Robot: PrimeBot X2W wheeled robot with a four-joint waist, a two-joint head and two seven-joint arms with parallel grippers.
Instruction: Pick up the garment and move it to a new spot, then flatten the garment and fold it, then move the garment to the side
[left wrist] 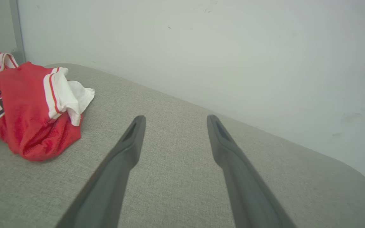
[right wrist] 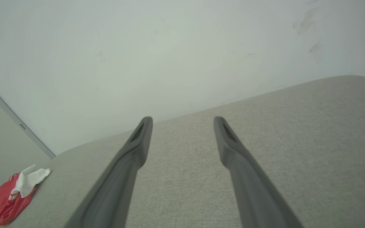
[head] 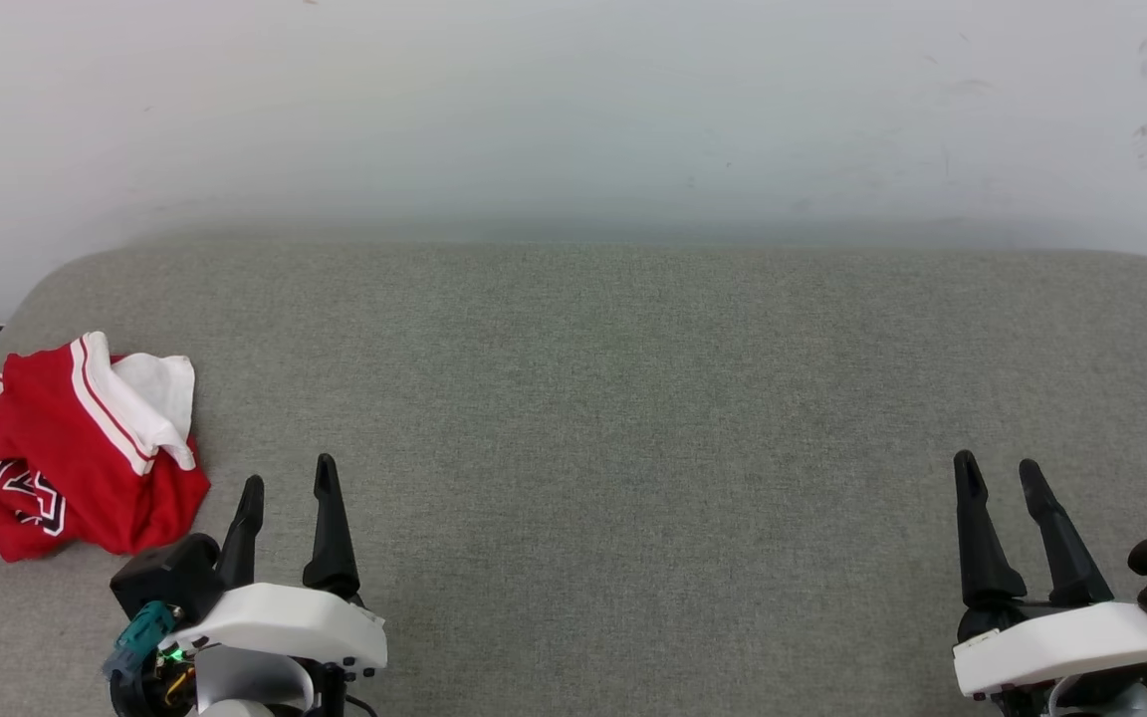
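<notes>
grey fabric surface [head: 633, 418]; crumpled garment [head: 66, 448], black lettering [head: 31, 495] unreadable.

Bright, diffuse, even light covers the plain white wall [head: 573, 100] and the grey woven fabric surface [head: 633, 398]. At the left of the left wrist view, the crumpled red-and-white jersey [left wrist: 27, 110] throws a thin, soft shadow along its lower edge. Both wrist views curve toward their edges, and the long dark fingers [right wrist: 119, 177] blur near the bottom.

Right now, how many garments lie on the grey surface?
1: the garment, crumpled at the left edge of the grey surface, left of the open left gripper, not touching it. Its folds could hide something smaller.
</notes>
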